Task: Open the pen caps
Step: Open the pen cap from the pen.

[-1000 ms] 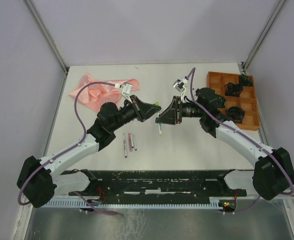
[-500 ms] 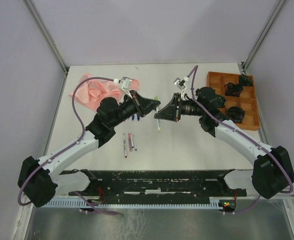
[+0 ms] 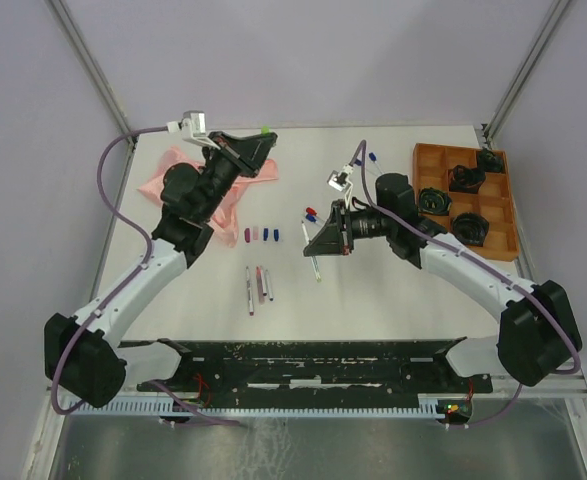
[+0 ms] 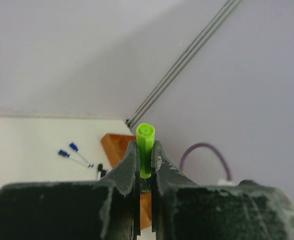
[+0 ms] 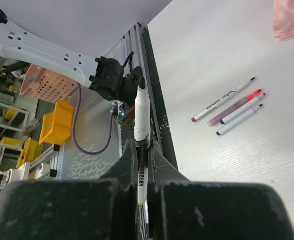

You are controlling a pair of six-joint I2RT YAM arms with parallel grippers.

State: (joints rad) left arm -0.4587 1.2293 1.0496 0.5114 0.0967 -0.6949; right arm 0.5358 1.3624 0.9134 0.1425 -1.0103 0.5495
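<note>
My left gripper (image 3: 260, 138) is raised over the table's back left and shut on a bright green pen cap (image 4: 145, 149), whose top sticks out past the fingertips (image 4: 130, 152). No pen is attached to that cap. Near the table's middle, my right gripper (image 3: 316, 247) is shut on a white pen (image 5: 141, 117), which runs out past the jaws toward the near edge. Purple and blue caps (image 3: 263, 235) lie loose on the table between the arms. Four pens (image 3: 259, 287) lie side by side nearer the front, also seen as pens (image 5: 232, 107) in the right wrist view.
A pink cloth (image 3: 198, 182) lies at the back left under the left arm. An orange tray (image 3: 503, 215) with black parts stands at the back right. Two blue-ended pens (image 3: 367, 158) lie near the back, and two more pens (image 3: 310, 214) lie just behind the right gripper.
The grippers stood tip to tip; now the left arm has swung up and back left, carrying the green cap off. The right gripper kept the pen and shifted slightly toward the front left.
</note>
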